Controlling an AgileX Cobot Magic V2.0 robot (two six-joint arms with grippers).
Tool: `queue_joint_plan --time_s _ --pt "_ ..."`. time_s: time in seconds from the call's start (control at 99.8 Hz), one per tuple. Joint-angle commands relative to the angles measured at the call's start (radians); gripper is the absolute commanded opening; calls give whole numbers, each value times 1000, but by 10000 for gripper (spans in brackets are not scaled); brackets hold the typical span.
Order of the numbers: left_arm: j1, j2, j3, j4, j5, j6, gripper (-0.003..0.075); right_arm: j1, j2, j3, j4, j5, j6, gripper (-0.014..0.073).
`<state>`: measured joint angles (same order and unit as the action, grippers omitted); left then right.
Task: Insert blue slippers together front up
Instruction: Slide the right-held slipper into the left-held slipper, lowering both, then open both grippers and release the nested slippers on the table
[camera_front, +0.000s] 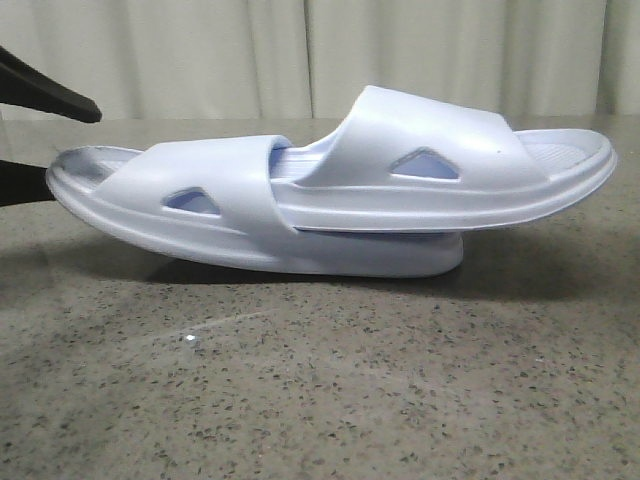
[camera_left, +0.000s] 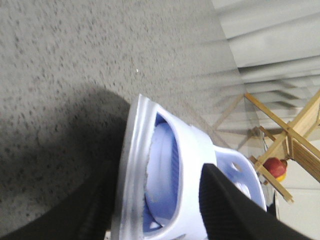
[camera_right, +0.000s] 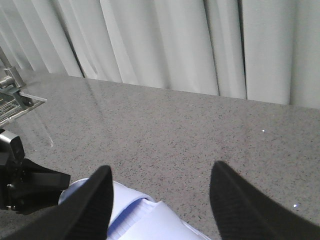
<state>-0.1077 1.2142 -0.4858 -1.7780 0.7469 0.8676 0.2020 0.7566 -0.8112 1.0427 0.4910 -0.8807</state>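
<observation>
Two pale slippers slotted together, resting on the speckled stone table.

The blue slippers (camera_front: 330, 195) fill the middle of the front frame: one lies low with its end at the left, and the other is pushed under its strap (camera_front: 225, 195) and sticks out toward the right edge, slightly raised. They sit on the grey table (camera_front: 320, 400), with pale curtains (camera_front: 300, 50) across the top of the frame. In the left wrist view the left gripper (camera_left: 155, 210) has its dark fingers (camera_left: 235, 210) either side of the slipper's end, open around it and not pinching it as far as I can tell. In the right wrist view the right gripper (camera_right: 160, 200) is spread wide, its fingers (camera_right: 240, 200) above a pale slipper at the bottom of the frame, apparently not touching.
</observation>
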Motion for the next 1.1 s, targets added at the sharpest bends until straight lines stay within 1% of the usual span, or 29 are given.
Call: queue_joint_plan --time_s 0.0,0.18,0.381,0.501,0.641,0.772,0.872,0.942,1.012,1.092 --pt "-6 -17 -34 -81 13 8 333 -9 -6 -29 18 -26 -15 372" --pt "44 -17 -34 -52 1 8 333 -9 -6 -29 18 -22 -15 372" --pt "135 -17 -34 -37 1 8 333 -9 -6 -29 18 -22 -15 372" --pt "193 -19 -34 -31 27 31 333 -9 -6 -29 12 -22 -15 372" --pt "252 -41 -34 -31 72 115 333 -9 -6 -29 -31 -45 -15 372" --pt "295 -96 -34 -31 62 233 331 -9 -6 -29 -53 -76 -15 372" --pt "324 -168 -34 -31 15 324 331 -9 -6 -29 -71 -109 -15 372" --pt "340 -226 -34 -31 -47 392 331 -9 -6 -29 -76 -135 -15 372" --pt "348 -288 -34 -31 -134 472 331 -9 -6 -29 -81 -161 -15 372" --pt "348 -355 -34 -28 -249 540 331 -9 -6 -29 -124 -187 -15 372"
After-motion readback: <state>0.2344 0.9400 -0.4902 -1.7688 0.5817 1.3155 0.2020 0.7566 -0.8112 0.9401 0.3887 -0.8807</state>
